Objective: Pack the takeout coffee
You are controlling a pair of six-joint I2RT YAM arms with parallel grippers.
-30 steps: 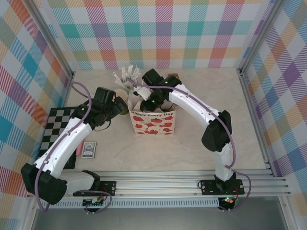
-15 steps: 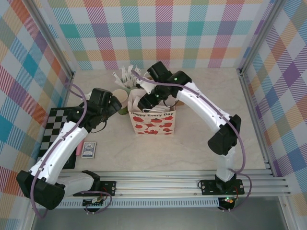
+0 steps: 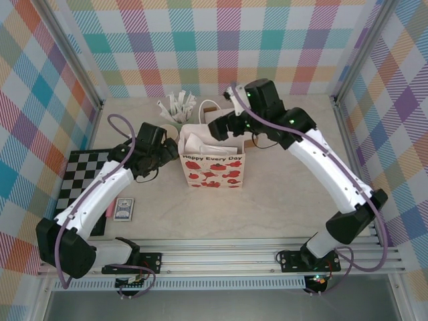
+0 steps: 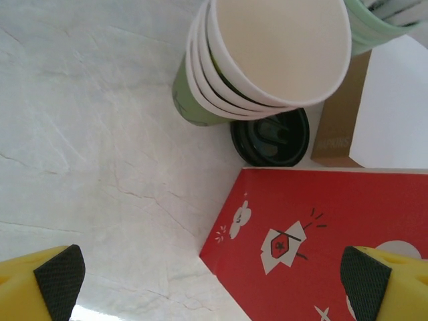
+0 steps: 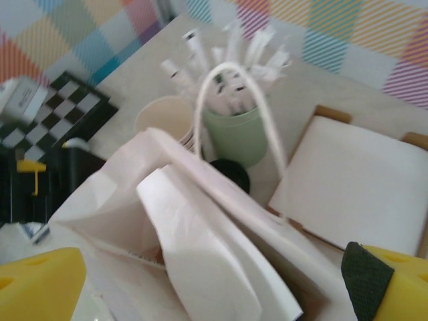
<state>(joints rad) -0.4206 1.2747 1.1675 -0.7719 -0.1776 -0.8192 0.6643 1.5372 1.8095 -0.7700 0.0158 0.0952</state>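
1. Top view: a white paper bag (image 3: pixel 214 170) printed with red shapes stands upright in the middle of the desk (image 3: pixel 287 200). The left end effector (image 3: pixel 167 155) sits low, just beside the bag's left side. The right end effector (image 3: pixel 222 126) hangs over the bag's back edge. A pale-green cup (image 3: pixel 177 108) of white packets stands behind the bag to the left. A checkered board (image 3: pixel 83 177) lies at the desk's left edge, with a card pack (image 3: pixel 124 209) near it.

2. Left wrist view: the left end effector's fingers (image 4: pixel 60 281) are spread wide and pinch nothing. The bag's red-printed corner lies between them in the view, and I cannot tell whether either finger touches it. A loose round black lid lies on the desk outside the bag, just behind that corner. It sits between a stack of cream cups (image 4: pixel 267 53) and a brown napkin box (image 4: pixel 338 127).

3. Right wrist view: the right end effector's fingers (image 5: pixel 40 281) stand wide apart and hold nothing, above the bag's open mouth. White paper (image 5: pixel 200 254) is folded inside the bag, and the handle (image 5: pixel 234 93) loops upward. Past the bag's far edge, the loose black lid shows on the desk. It is in front of the pale-green cup, with the cream cups to one side and the napkin box to the other.
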